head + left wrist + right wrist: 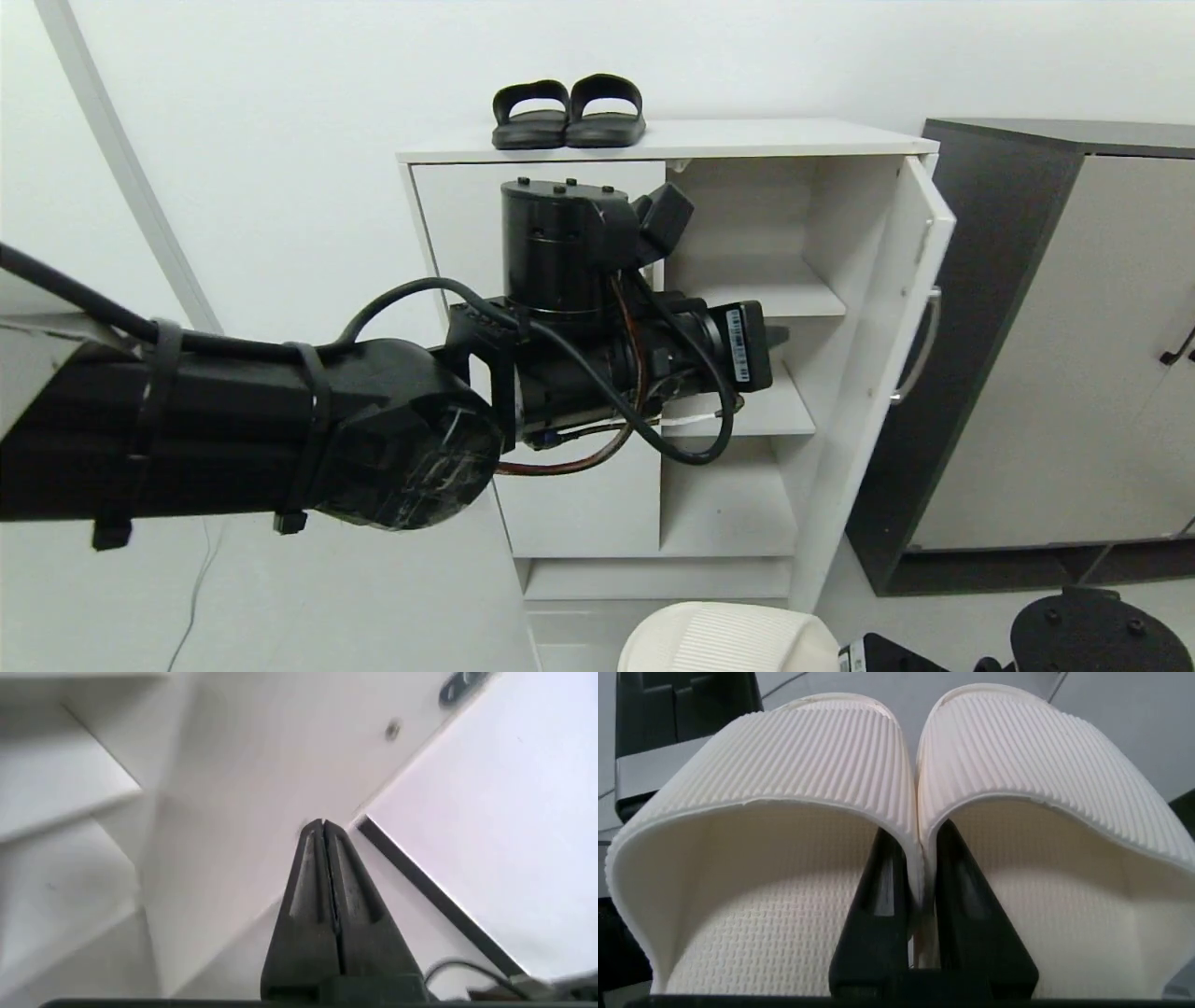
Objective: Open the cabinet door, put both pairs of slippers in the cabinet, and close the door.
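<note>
A pair of black slippers (569,113) stands on top of the white cabinet (709,138). The cabinet's right door (878,373) is swung open, baring its shelves (780,297). My left arm is stretched across the cabinet's front at middle-shelf height. Its left gripper (323,827) is shut with nothing in it, tips close to the open door's inner face. Low down in front of the cabinet, my right gripper (918,849) is shut on the touching inner sides of a pair of cream ribbed slippers (831,756), whose top also shows in the head view (728,639).
The cabinet's left door (467,224) is closed. A dark grey cabinet (1055,355) stands close on the right, just beyond the open door's metal handle (920,350). A white wall is behind and to the left.
</note>
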### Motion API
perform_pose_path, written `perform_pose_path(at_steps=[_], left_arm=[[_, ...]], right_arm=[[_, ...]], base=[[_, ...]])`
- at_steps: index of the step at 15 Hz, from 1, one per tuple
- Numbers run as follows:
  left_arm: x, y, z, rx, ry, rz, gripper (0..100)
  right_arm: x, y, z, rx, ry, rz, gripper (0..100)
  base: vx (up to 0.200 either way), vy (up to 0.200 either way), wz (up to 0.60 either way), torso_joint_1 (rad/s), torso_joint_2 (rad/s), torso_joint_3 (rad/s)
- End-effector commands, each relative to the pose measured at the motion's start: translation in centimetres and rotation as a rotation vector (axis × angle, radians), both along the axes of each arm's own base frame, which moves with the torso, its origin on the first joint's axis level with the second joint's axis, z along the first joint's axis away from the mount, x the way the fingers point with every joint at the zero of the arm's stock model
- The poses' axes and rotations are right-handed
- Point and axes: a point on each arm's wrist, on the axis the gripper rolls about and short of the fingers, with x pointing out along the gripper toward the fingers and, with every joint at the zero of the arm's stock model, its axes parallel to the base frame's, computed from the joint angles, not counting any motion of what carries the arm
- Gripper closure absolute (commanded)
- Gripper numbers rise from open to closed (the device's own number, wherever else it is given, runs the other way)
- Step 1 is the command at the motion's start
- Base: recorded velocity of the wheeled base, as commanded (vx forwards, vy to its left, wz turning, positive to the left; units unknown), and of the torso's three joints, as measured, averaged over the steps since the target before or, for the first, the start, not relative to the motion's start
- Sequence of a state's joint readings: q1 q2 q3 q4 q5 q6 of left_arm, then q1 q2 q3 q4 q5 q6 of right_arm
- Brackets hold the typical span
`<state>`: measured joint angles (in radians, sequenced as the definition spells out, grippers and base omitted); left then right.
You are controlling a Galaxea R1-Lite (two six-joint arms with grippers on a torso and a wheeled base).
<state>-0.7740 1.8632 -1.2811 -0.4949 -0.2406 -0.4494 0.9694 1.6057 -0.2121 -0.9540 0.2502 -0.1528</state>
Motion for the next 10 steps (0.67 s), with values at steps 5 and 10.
perform_pose_path(at_steps=[5,10], left_arm=[[-4.8,9.6,2.8,-0.029,-0.041,0.131,100],[-17.2,19.8,1.6,0.006,-0.086,0.212,100]], right_arm=[[1.5,-0.4,0.3,0.014,-0.007,-0.073,100],[2.7,-0.6,0.3,0.016,-0.006,-0.12,100]], base=[[0.0,0.0,0.0,0.0,0.0,0.0],[0.0,0.0,0.0,0.0,0.0,0.0]])
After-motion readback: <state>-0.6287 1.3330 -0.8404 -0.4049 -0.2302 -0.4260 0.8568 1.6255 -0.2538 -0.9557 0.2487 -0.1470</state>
